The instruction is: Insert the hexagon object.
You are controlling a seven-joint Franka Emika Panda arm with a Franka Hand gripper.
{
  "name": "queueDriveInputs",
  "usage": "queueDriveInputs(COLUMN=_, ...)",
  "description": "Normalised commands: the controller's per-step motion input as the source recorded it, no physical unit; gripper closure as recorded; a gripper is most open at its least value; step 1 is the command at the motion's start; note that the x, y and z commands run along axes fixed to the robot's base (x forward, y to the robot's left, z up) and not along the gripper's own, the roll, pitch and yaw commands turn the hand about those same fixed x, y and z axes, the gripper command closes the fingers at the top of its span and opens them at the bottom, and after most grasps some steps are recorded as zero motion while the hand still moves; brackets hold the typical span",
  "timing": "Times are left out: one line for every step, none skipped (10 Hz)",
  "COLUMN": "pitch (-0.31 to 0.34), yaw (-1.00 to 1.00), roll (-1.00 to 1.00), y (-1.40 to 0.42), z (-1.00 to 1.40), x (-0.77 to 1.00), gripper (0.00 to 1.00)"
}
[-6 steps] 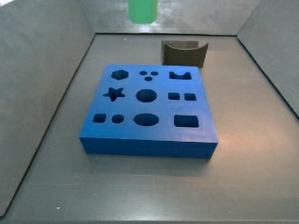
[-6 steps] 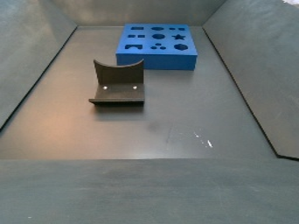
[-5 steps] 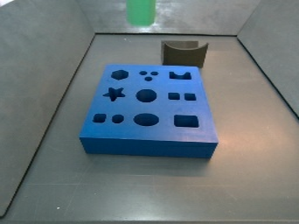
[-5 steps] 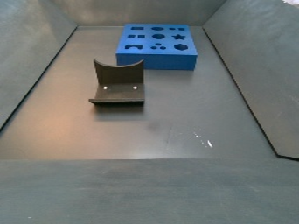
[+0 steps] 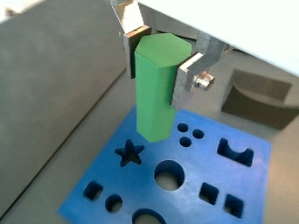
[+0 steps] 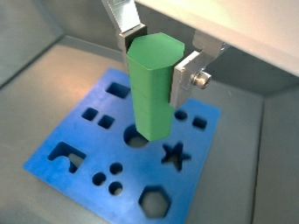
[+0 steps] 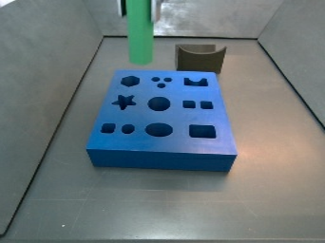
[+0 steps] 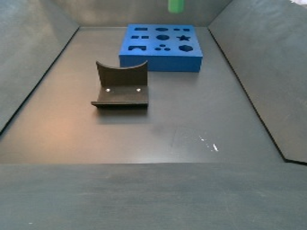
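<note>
My gripper (image 5: 160, 61) is shut on the hexagon object (image 5: 156, 87), a long bright green bar, and holds it upright by its upper end; both wrist views show this (image 6: 156, 61). The bar (image 7: 139, 33) hangs above the far left part of the blue block (image 7: 178, 117) and does not touch it. Its lower end is near the block's hexagonal hole (image 7: 131, 81), which also shows in a wrist view (image 6: 156, 201). In a side view only the bar's tip (image 8: 177, 4) shows, at the frame's edge. The gripper itself is out of frame in that view.
The blue block (image 8: 162, 63) has several shaped holes, among them a star (image 6: 176, 156) and round ones. A dark curved brown piece (image 7: 200, 57) stands just behind the block, apart from it (image 8: 120, 85). Grey walls close in the floor on all sides.
The green bar has come down: before, only its lower end showed at the top of a side view, and now it reaches close to the block's far left.
</note>
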Motion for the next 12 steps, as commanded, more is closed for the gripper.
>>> queueDriveInputs(pitch=0.0, yaw=-0.88, roll=0.08, y=0.16, z=-0.68, x=-0.01, gripper=1.0)
queueDriveInputs(pitch=0.0, yaw=-0.89, roll=0.11, y=0.14, z=-0.65, x=-0.02, gripper=1.0)
queueDriveInputs(pitch=-0.027, yaw=-0.78, roll=0.02, y=0.29, z=-0.65, x=-0.06, gripper=1.0)
queueDriveInputs(pitch=-0.074, yaw=-0.45, roll=0.0, y=0.56, z=-0.51, x=-0.11, gripper=1.0)
queueDriveInputs(pitch=-0.041, yaw=0.0, roll=-0.11, y=0.61, z=-0.2, x=-0.14, gripper=1.0)
queueDriveInputs(pitch=-0.067, yaw=0.0, roll=-0.03, y=0.48, z=-0.2, x=-0.22, gripper=1.0)
queueDriveInputs(pitch=-0.139, yaw=0.0, roll=-0.12, y=0.4, z=-0.25, x=-0.26, gripper=1.0)
queueDriveInputs(pitch=-0.167, yaw=0.0, roll=-0.16, y=0.21, z=-0.18, x=-0.33, gripper=1.0)
queueDriveInputs(pitch=-0.129, yaw=0.0, roll=-0.16, y=0.1, z=-0.04, x=-0.38, gripper=1.0)
queueDriveInputs(pitch=-0.093, yaw=0.0, roll=-0.11, y=0.05, z=-0.03, x=-0.31, gripper=1.0)
queueDriveInputs(pitch=-0.067, yaw=0.01, roll=-0.09, y=0.05, z=-0.08, x=-0.16, gripper=1.0)
queueDriveInputs(pitch=-0.047, yaw=0.09, roll=-0.08, y=0.08, z=-0.19, x=0.0, gripper=1.0)
